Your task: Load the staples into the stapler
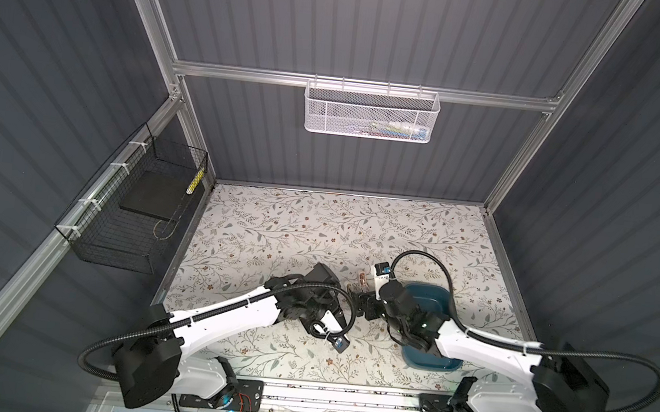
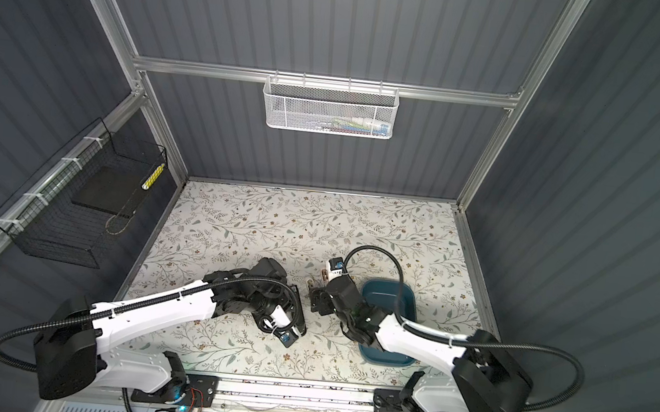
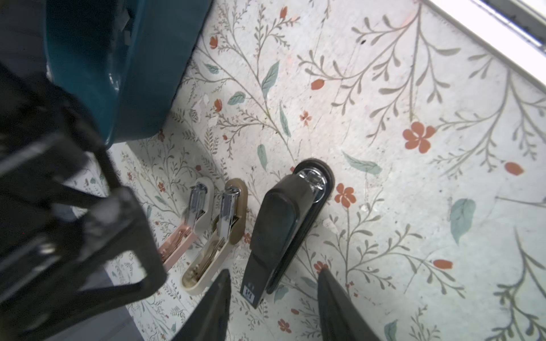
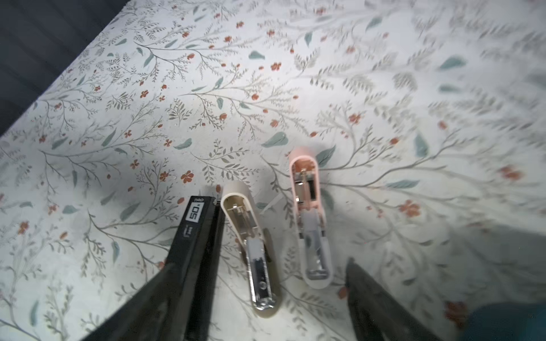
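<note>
Three staplers lie side by side on the floral table. The black stapler (image 3: pixel 283 230) is closed. The beige stapler (image 4: pixel 251 245) and the pink stapler (image 4: pixel 310 218) lie with lids swung open and metal channels showing. A pale grey strip (image 4: pixel 254 251) in the beige stapler's channel seems to be the staples. My right gripper (image 4: pixel 266 319) is open wide over the front ends of the beige and pink staplers, holding nothing. My left gripper (image 3: pixel 274 313) is open, with the black stapler's rear end between its fingers and no contact. In both top views the arms hide most of this.
A dark teal bin (image 1: pixel 431 297) stands right of the staplers, partly under the right arm, and shows in the left wrist view (image 3: pixel 118 73). A white mesh basket (image 1: pixel 369 113) hangs on the back wall and a black wire basket (image 1: pixel 131 211) on the left wall.
</note>
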{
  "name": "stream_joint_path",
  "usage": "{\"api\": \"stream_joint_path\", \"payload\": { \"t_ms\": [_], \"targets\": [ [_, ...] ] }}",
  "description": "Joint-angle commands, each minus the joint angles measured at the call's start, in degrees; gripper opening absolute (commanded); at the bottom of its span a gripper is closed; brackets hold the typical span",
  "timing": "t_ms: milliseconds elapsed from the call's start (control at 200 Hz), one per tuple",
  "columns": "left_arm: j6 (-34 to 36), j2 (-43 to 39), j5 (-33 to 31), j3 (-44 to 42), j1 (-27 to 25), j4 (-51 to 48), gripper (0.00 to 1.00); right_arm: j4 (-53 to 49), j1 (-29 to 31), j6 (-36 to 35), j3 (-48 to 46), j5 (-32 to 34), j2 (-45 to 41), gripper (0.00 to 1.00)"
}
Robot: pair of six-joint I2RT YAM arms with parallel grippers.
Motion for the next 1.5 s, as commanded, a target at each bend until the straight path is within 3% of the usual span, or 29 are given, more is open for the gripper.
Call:
{"api": "stream_joint_path", "payload": {
  "t_ms": [0,215,295,410,870,1175,1401,1496],
  "targets": [
    [-1.3,1.7,2.0,1.5,-0.8,-2.3,0.49,0.1,-1.5,1.3,-4.1,4.4,-8.6,0.99],
    [-1.8,4.2,3.0,2.6,-1.1,-3.2,0.49,-1.6,-4.8,0.0,-10.1,5.5,-23.9,0.99],
    [-2.0,5.2,3.0,2.9,-1.4,-3.6,0.49,-4.5,-5.0,2.7,-10.3,8.0,-27.9,0.99],
    [-2.2,6.6,3.0,3.2,-1.5,-3.8,0.49,-8.7,-5.1,6.6,-8.7,9.0,-30.6,0.99],
    [-4.5,8.9,4.8,7.8,-1.9,-5.1,0.49,-6.2,-5.3,12.9,-12.4,7.7,-42.4,0.99],
    [-3.7,17.5,-0.4,14.5,-3.0,-12.7,0.46,-12.4,-6.3,2.4,-9.7,1.9,-47.1,0.99],
    [-3.7,20.4,-2.7,14.9,-4.3,-13.6,0.45,-10.5,-6.7,2.1,-12.5,1.6,-49.1,0.99],
    [-3.6,21.2,-2.8,14.9,-4.3,-13.3,0.39,-10.9,-6.8,2.0,-12.5,1.5,-49.4,0.99]
  ]
}}
